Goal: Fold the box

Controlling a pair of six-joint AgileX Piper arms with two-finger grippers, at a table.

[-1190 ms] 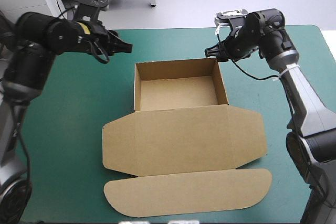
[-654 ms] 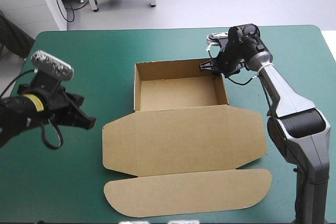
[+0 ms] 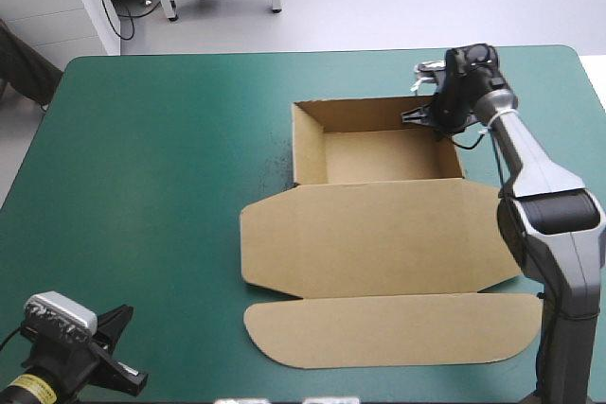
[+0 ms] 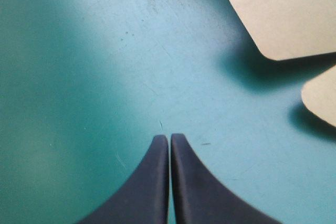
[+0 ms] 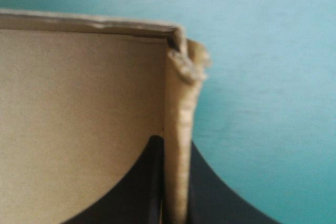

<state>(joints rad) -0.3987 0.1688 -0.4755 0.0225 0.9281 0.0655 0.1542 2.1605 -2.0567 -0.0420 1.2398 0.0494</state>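
Observation:
The brown box is an open tray with raised walls, standing right of the table's middle. Its lid lies flat toward the near edge, ending in a long rounded flap. My right gripper is shut on the tray's right wall near the far right corner. In the right wrist view that board edge stands pinched in the right gripper. My left gripper hovers low at the table's near left corner. Its shut left gripper holds nothing, with the lid's corner ahead.
Bare teal-green cover spreads over the whole left half of the table. The box's flap reaches close to the near edge and the lid's right corner close to the right edge.
The box has slid to the right with my right gripper holding its wall. My left arm has drawn back from the far left to the near left corner.

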